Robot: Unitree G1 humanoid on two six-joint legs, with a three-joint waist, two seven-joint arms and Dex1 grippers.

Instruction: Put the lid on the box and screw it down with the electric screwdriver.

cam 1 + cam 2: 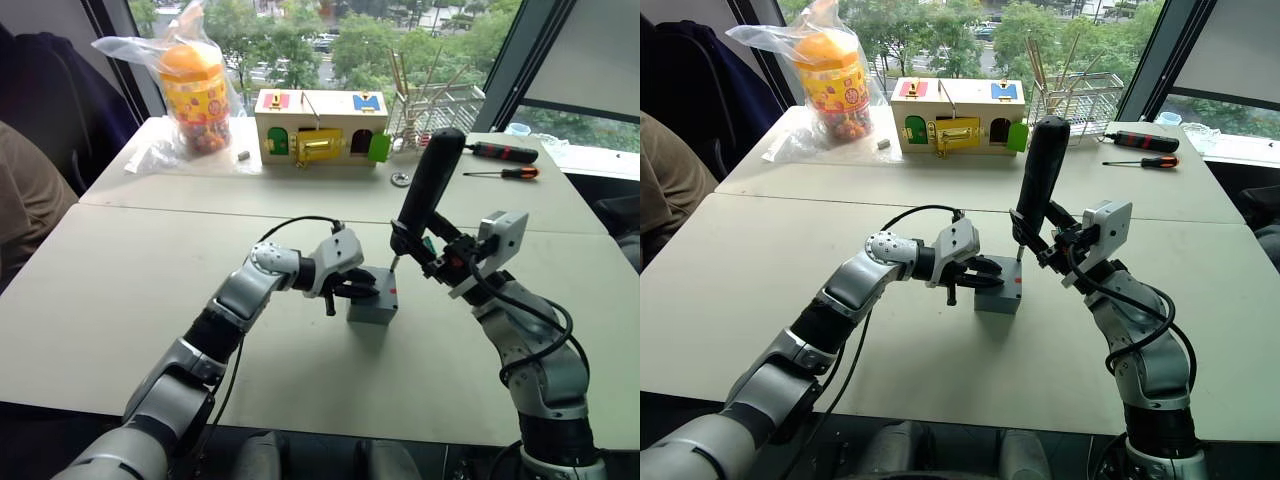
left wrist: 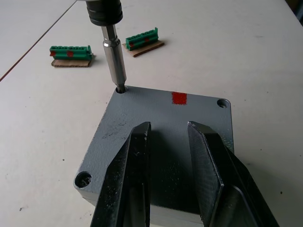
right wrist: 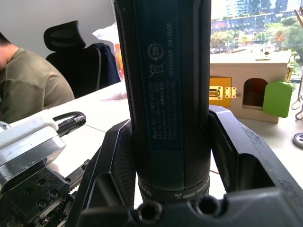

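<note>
i have one electric screwdriver [image 1: 430,180] clamped in my right gripper [image 3: 175,156], tilted, its bit seated in a corner screw hole of the lid [image 2: 161,142]. the lid sits on the one grey box [image 1: 373,303] mid-table, red mark on top. my left gripper [image 1: 352,288] rests on the lid, its two fingers [image 2: 130,179] a narrow gap apart, clasping nothing. two green terminal blocks [image 2: 71,52] lie beyond — two other corner holes show no bit.

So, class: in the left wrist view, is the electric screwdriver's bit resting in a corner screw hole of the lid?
Yes, the bit of the electric screwdriver stands in a corner hole of the lid.
</note>
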